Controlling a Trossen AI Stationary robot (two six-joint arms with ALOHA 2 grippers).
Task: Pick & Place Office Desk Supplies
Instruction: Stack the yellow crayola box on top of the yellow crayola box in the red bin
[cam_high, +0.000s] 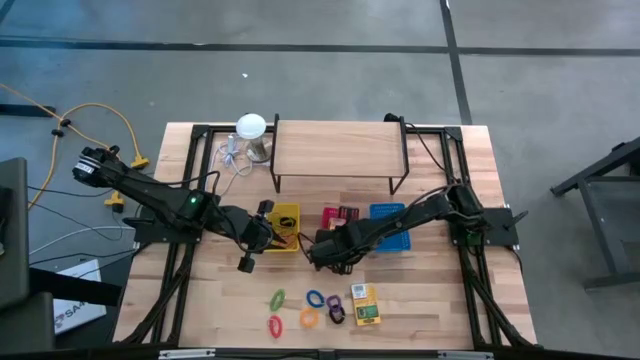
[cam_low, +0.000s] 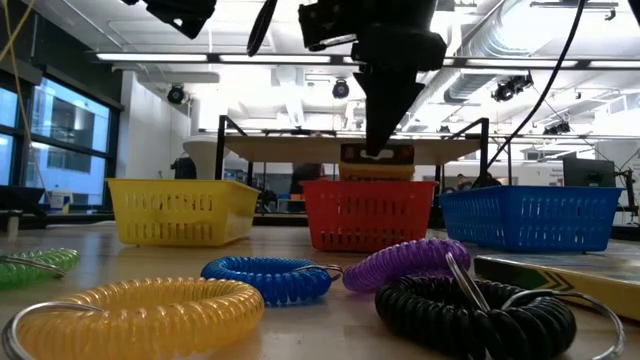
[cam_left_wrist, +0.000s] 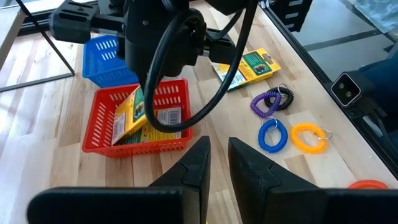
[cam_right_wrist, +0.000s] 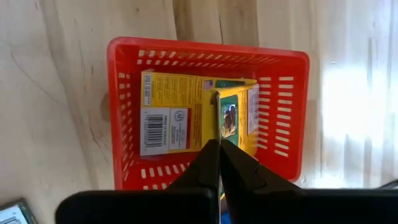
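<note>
Coil rings (cam_low: 160, 305) lie nearest on the tabletop (cam_high: 430, 310). Right gripper (cam_right_wrist: 219, 163), fingers closed on a yellow-green card box (cam_right_wrist: 233, 121), hangs over the red basket (cam_right_wrist: 124, 93). Advise lowering inside the walls before release. Left gripper (cam_left_wrist: 214, 163) idles nearby, fingers slightly apart, empty.

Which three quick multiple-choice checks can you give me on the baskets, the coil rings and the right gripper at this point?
1. Where do the yellow card boxes lie?
A. yellow basket
B. red basket
C. blue basket

2. How many baskets stand on the table?
A. two
B. three
C. four

3. How is the right gripper?
A. open wide
B. shut, above the red basket
C. shut on a blue ring

Answers: 1 B, the right wrist view shows them inside the red basket. 2 B, the yellow basket, the red one and the blue basket stand in a row. 3 B, its fingers meet over the basket.
</note>
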